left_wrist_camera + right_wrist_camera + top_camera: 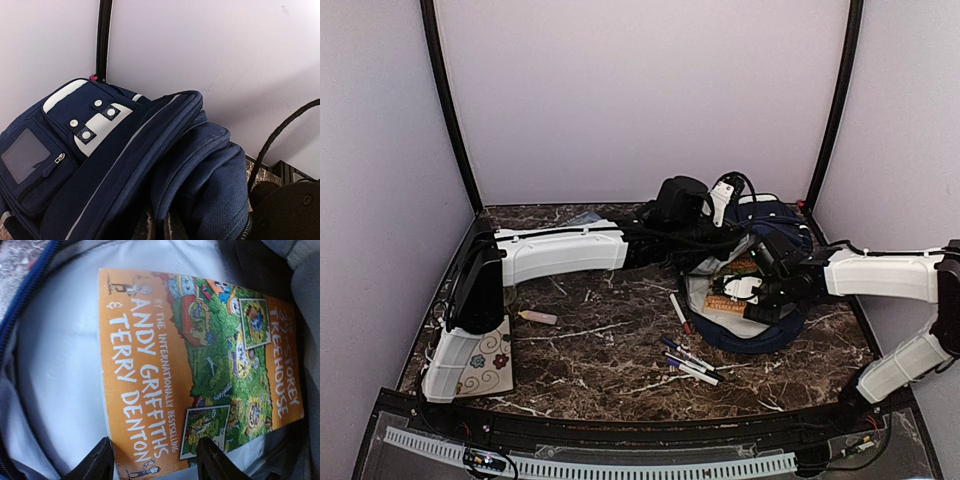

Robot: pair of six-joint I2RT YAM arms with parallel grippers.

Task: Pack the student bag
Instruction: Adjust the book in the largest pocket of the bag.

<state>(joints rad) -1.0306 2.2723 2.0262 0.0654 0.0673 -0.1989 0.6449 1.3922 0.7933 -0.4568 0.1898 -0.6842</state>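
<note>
- Right end effector (pixel 155 462), fingers apart, is inside the large navy-blue fabric student bag (pixel 760 338); the orange paperback book (pixel 200 365) lies just ahead, packed.
- Left end effector (pixel 724 205) is closed together at the bag's top.
- We judge that the thin pens (pixel 688 360) nearby remain to be packed.

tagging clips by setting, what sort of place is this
Likely a robot lab test cell: plain white panel walls on black frame posts, a marble-pattern tabletop, and a left arm and right arm bolted at its near edge.
</note>
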